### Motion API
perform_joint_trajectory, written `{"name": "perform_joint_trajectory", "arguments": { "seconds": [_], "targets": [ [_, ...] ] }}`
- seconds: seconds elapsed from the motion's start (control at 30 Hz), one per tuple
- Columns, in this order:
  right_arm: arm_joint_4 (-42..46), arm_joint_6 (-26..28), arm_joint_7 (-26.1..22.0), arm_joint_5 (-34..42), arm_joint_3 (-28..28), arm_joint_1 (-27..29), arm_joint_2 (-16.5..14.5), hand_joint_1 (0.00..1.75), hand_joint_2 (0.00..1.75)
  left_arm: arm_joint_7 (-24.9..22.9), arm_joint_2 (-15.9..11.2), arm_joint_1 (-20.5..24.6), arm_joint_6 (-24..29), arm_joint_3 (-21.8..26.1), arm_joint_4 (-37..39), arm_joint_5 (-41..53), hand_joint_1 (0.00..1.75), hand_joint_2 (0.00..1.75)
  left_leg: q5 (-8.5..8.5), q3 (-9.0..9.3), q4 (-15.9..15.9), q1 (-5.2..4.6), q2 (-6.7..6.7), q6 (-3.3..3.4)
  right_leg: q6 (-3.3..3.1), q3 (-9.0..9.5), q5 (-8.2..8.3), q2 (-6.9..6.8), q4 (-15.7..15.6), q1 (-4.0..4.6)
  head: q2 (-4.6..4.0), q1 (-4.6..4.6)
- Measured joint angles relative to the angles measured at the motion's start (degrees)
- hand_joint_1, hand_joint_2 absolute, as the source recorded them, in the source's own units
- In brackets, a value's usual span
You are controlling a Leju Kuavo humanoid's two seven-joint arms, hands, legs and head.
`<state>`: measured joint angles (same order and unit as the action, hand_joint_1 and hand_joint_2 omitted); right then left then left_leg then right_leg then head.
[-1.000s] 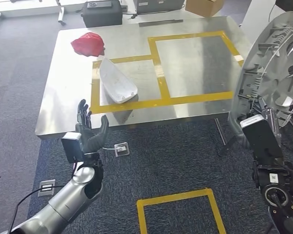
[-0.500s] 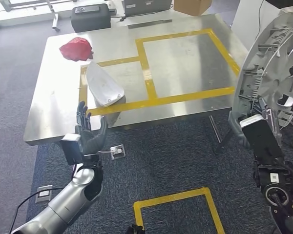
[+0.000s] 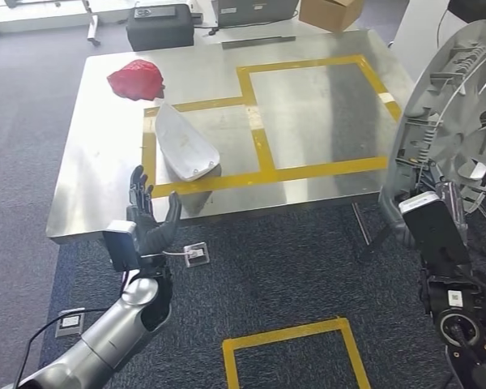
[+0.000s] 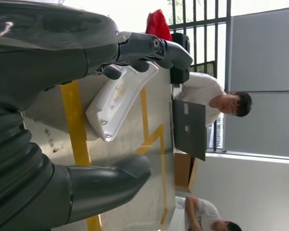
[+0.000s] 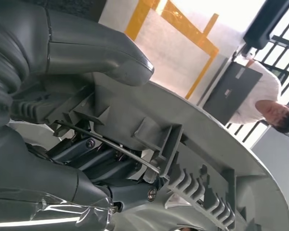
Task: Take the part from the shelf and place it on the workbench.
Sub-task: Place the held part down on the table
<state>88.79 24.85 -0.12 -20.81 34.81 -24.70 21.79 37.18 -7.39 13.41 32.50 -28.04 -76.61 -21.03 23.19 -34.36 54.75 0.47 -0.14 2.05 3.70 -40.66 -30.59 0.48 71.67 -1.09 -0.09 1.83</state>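
The worktop (image 3: 326, 105) is brushed metal, shiny and reflective, marked with matt yellow tape (image 3: 271, 174). On it lie a smooth white plastic shell (image 3: 182, 146) and a crumpled red cloth (image 3: 137, 79). The wheel cover (image 3: 454, 113) looks like silver-grey moulded plastic, ribbed. The floor (image 3: 277, 267) is dark rough carpet.

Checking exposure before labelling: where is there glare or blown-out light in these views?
Head view: soft window glare across the steel workbench. Left wrist view: sky behind the red object washed white. Right wrist view: tabletop beyond the wheel cover overexposed, thumb close and soft.
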Motion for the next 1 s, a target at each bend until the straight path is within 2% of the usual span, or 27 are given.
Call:
{"name": "perform_joint_trajectory", "arguments": {
  "seconds": [0.07,0.1,0.13,0.17,0.23,0.3,0.33,0.37,0.43,0.47,0.5,0.53,0.57,0.6,0.63,0.7,0.8,0.83,0.87,0.93,0.97,1.0],
  "targets": [
    [-0.01,-0.18,0.02,0.00,0.01,-0.19,0.00,1.75,1.75,0.01,-0.01,-0.05,0.00,0.01,-0.02,0.04,0.00,1.75,0.58,0.30,0.46,0.11,-0.08,-0.40,0.00,3.15,4.22,-0.20,-7.37,-0.08,0.00,-0.13],
    [-0.03,-0.26,0.00,0.00,0.03,-0.36,0.00,1.75,1.75,0.01,-0.03,-0.04,0.00,0.02,-0.04,0.07,0.00,1.75,0.87,0.31,0.81,0.05,-0.10,-0.65,-0.06,4.93,5.59,-0.27,-11.07,0.02,0.00,-0.22],
    [-0.05,-0.35,-0.03,0.00,0.07,-0.54,0.00,1.75,1.75,0.00,-0.06,-0.05,0.00,0.06,-0.08,0.12,0.00,1.75,1.02,0.19,1.06,-0.03,-0.13,-0.93,-0.28,6.16,6.16,-0.30,-13.50,0.09,0.00,-0.25],
    [-0.09,-0.41,-0.06,0.01,0.10,-0.68,0.00,1.75,1.75,0.00,-0.10,-0.09,0.00,0.10,-0.10,0.17,0.00,1.75,1.05,0.03,1.21,-0.13,-0.13,-1.18,-0.53,6.74,6.03,-0.27,-14.58,0.21,0.00,-0.26],
    [-0.14,-0.47,-0.08,0.10,0.16,-0.82,0.00,1.75,1.75,0.00,-0.18,-0.19,0.00,0.20,-0.18,0.27,0.00,1.75,0.96,-0.10,1.20,-0.22,-0.13,-1.62,-1.23,7.04,5.85,-0.14,-14.98,0.26,0.00,-0.15],
    [-0.14,-0.48,-0.13,0.25,0.21,-0.92,-0.01,1.75,1.75,0.00,-0.28,-0.19,0.00,0.29,-0.38,0.37,0.00,1.75,1.84,-0.44,2.50,-0.17,-0.12,-2.17,-1.86,7.57,5.86,-0.14,-15.45,0.06,0.00,-0.02],
    [-0.14,-0.48,-0.19,0.29,0.24,-1.09,-0.02,1.75,1.75,0.00,-0.35,-0.16,0.00,0.34,-0.49,0.43,0.00,1.75,2.98,-1.47,4.78,-0.14,-0.12,-2.50,-2.18,7.86,5.83,-0.18,-15.67,-0.07,0.00,0.07],
    [-0.14,-0.48,-0.26,0.34,0.27,-1.24,-0.03,1.75,1.75,0.00,-0.42,-0.22,0.00,0.38,-0.55,0.49,0.00,1.75,4.52,-3.32,8.37,-0.07,-0.10,-2.78,-2.43,8.03,5.73,-0.21,-15.77,-0.09,0.00,0.19],
    [-0.14,-0.46,-0.36,0.41,0.41,-1.42,-0.06,1.75,1.75,-0.01,-0.54,-0.51,0.00,0.43,-0.57,0.61,0.00,1.75,7.06,-7.82,16.21,-0.01,-0.09,-3.11,-2.81,8.18,5.48,-0.19,-15.79,0.00,0.00,0.33],
    [-0.15,-0.46,-0.37,0.48,0.52,-1.40,-0.08,1.75,1.75,-0.02,-0.58,-0.68,0.00,0.44,-0.57,0.68,0.00,1.75,7.11,-9.26,18.19,0.00,-0.10,-3.09,-2.91,8.32,5.33,-0.13,-15.79,0.08,0.00,0.37],
    [-0.15,-0.46,-0.37,0.53,0.64,-1.39,-0.09,1.75,1.75,-0.02,-0.61,-0.76,0.00,0.45,-0.57,0.74,0.00,1.75,5.98,-9.50,17.75,-0.02,-0.10,-2.95,-2.94,8.53,5.14,-0.06,-15.79,0.13,0.00,0.39],
    [-0.16,-0.46,-0.37,0.58,0.74,-1.38,-0.09,1.75,1.75,-0.02,-0.64,-0.78,0.00,0.47,-0.58,0.78,0.00,1.75,3.87,-8.54,14.97,-0.07,-0.10,-2.68,-2.91,8.85,4.91,0.04,-15.79,0.19,0.00,0.43],
    [-0.16,-0.46,-0.37,0.62,0.80,-1.40,-0.09,1.75,1.75,-0.02,-0.67,-0.76,0.00,0.51,-0.59,0.82,0.00,1.75,1.34,-6.75,10.63,-0.17,-0.12,-2.26,-2.83,9.22,4.62,0.11,-15.81,0.22,0.00,0.46],
    [-0.16,-0.45,-0.39,0.62,0.86,-1.47,-0.10,1.75,1.75,-0.02,-0.70,-0.74,0.00,0.56,-0.60,0.85,0.00,1.75,-0.42,-4.81,6.49,-0.39,-0.15,-1.78,-2.67,9.50,4.32,0.18,-15.83,0.34,0.00,0.43],
    [-0.16,-0.43,-0.42,0.62,0.90,-1.56,-0.10,1.75,1.75,-0.02,-0.72,-0.72,0.00,0.61,-0.62,0.89,0.00,1.75,-1.39,-3.31,3.17,-0.59,-0.17,-1.38,-2.47,9.68,4.06,0.25,-15.88,0.39,0.00,0.40],
    [-0.17,-0.36,-0.45,0.64,0.95,-1.69,-0.11,1.75,1.75,-0.02,-0.77,-0.73,0.00,0.70,-0.74,0.96,0.00,1.75,-1.06,-2.14,0.58,-0.93,-0.18,-0.76,-1.87,9.93,3.92,0.33,-16.01,0.47,0.00,0.35],
    [-0.25,-0.23,-0.44,0.71,0.96,-1.61,-0.12,1.75,1.75,-0.02,-0.79,-0.76,0.00,0.75,-1.01,1.05,0.00,1.75,-0.37,-0.64,-0.65,-0.58,-0.22,0.14,-0.88,10.08,3.35,0.17,-14.93,0.43,0.00,0.28],
    [-0.27,-0.20,-0.47,0.70,0.98,-1.63,-0.16,1.75,1.75,-0.02,-0.79,-0.72,0.00,0.75,-1.07,1.09,0.00,1.75,-0.15,0.06,-0.90,-0.45,-0.27,0.40,-0.68,9.16,2.48,0.07,-13.01,0.39,0.00,0.13],
    [-0.30,-0.18,-0.55,0.67,1.01,-1.62,-0.21,1.75,1.75,-0.03,-0.76,-0.71,0.00,0.76,-1.09,1.12,0.00,1.75,0.14,0.66,-1.07,-0.35,-0.29,0.60,-0.57,7.36,1.30,-0.03,-9.80,0.34,0.00,-0.02],
    [-0.36,-0.19,-0.66,0.60,1.04,-1.52,-0.28,1.75,1.75,-0.04,-0.67,-0.81,0.00,0.76,-1.09,1.19,0.00,1.75,0.97,1.64,-1.08,-0.34,-0.31,0.85,-0.34,2.70,-0.95,-0.06,-2.09,0.32,0.00,-0.28],
    [-0.44,-0.20,-0.65,0.58,1.04,-1.36,-0.28,1.75,1.75,-0.04,-0.63,-0.96,0.00,0.77,-1.09,1.21,0.00,1.75,1.50,2.29,-1.07,-0.34,-0.35,0.83,-0.23,0.81,-1.30,-0.07,0.23,0.26,0.00,-0.33],
    [-0.52,-0.21,-0.61,0.58,1.03,-1.21,-0.28,1.75,1.75,-0.04,-0.61,-1.08,0.00,0.76,-1.09,1.23,0.00,1.75,2.09,3.06,-1.06,-0.33,-0.40,0.75,-0.12,-0.17,-0.72,-0.08,0.50,0.18,0.00,-0.37]
  ]
}}
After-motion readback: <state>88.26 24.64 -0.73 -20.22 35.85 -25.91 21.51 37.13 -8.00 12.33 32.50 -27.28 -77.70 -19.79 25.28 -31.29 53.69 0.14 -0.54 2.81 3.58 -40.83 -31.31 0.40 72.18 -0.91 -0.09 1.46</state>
